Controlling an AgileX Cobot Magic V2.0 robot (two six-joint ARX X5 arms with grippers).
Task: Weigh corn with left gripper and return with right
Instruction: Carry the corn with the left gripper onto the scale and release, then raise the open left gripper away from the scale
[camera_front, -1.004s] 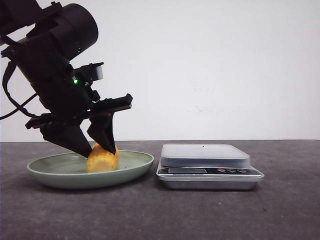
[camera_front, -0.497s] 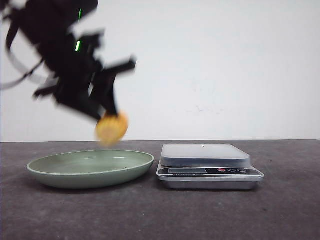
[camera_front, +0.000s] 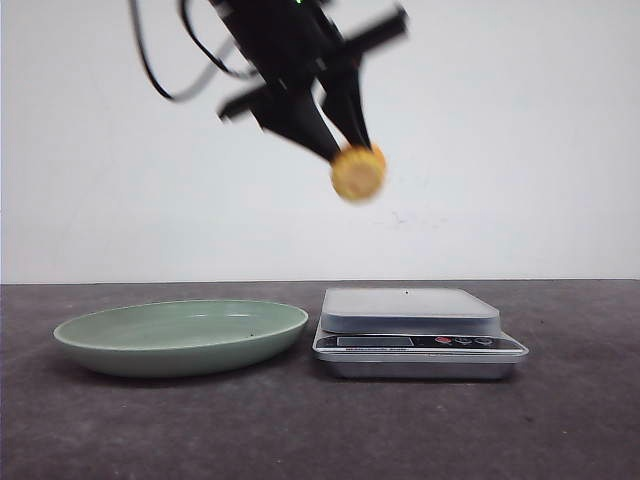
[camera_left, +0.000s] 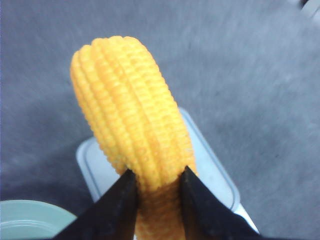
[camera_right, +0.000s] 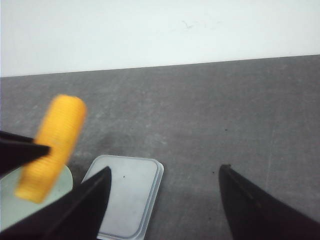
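Corn (camera_front: 358, 172) held in mid-air in the upper centre of the front view, clamped at one end by the left pincer (camera_front: 345, 140), whose two black fingers (camera_left: 116, 205) press against opposite sides of the cob's lower part in the left wrist view while the ribbed kernel rows project free beyond them. The arm and pincer appear blurred in the front view, which suggests motion. Directly below and slightly right of the cob, the scale (camera_front: 415, 332) stands on the dark counter (camera_front: 320, 430), its pale weighing platform bare; the green plate (camera_front: 180, 335) lies just beside it at lower left, with nothing in it. In the right wrist view the right pincer (camera_right: 165, 200) is spread wide, gripping nothing, its fingers framing the counter with the scale (camera_right: 125, 197) at lower left and the corn (camera_right: 52, 145) at the left edge. Step in hand, as judged from this arrangement: the carry from plate to scale, with weighing not yet done. The next move calls for bringing the cob over the middle of the platform, lowering it until it rests there, and then opening the fingers and withdrawing clear so that no load but the corn bears on the scale. Because the cob is rounded, it is best laid on its side and released gently so that it does not roll off the platform.
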